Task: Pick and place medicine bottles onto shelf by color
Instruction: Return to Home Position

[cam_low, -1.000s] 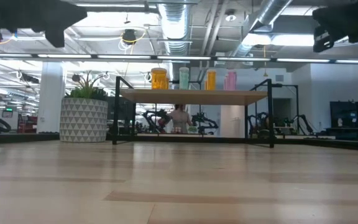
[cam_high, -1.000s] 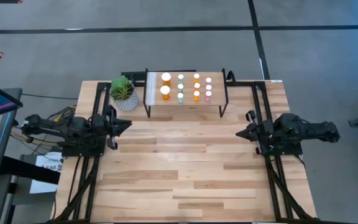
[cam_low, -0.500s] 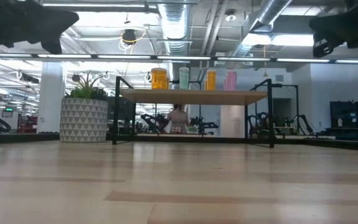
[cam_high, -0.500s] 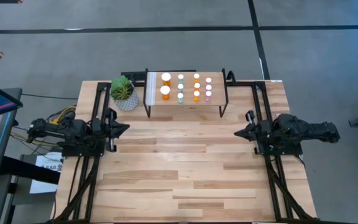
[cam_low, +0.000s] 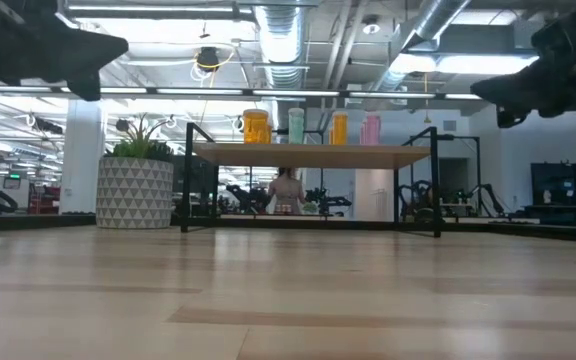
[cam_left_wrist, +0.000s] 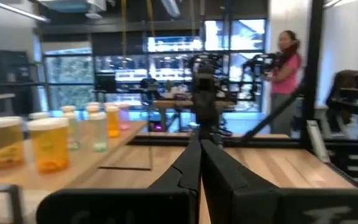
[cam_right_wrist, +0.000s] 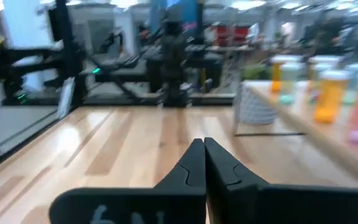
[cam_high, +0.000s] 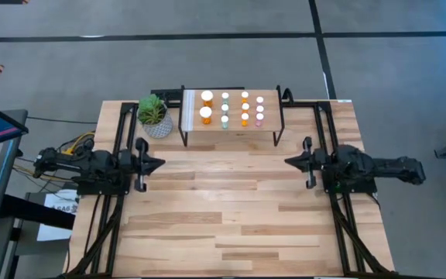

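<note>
Tabletop (cam_high: 223,209) on the near side of both hands is bare wood, and you have no bottle left on it that shows. Left hand (cam_high: 158,163) hangs at the left edge and right hand (cam_high: 289,161) at the right edge, tips facing each other, well apart. Both are clenched and carry nothing: each wrist view shows the fingers (cam_left_wrist: 182,171) pressed together with nothing between them.

Over the last second the left hand has shifted slightly toward the front edge. The right hand has pushed a little inward and sits lower in the low view. Neither went toward the shelf, so this reads as parking, not a new pick.

Shelf (cam_high: 231,133) stands beyond both hands, between them and well apart from either. Medicine bottles (cam_high: 245,119) stand upright on it in colour columns. Large orange bottles (cam_high: 206,114) are on the side nearer the left hand, then teal, then small orange. Pink bottles (cam_high: 259,118) are on the side nearer the right hand. The rows haven't moved in that second.

Judgement: your sorting looks done, and only the return to rest remains. Plant pot (cam_high: 158,124) sits just beside the shelf, ahead of the left hand. Far back in the room a person (cam_left_wrist: 286,62) stands, not involved.
</note>
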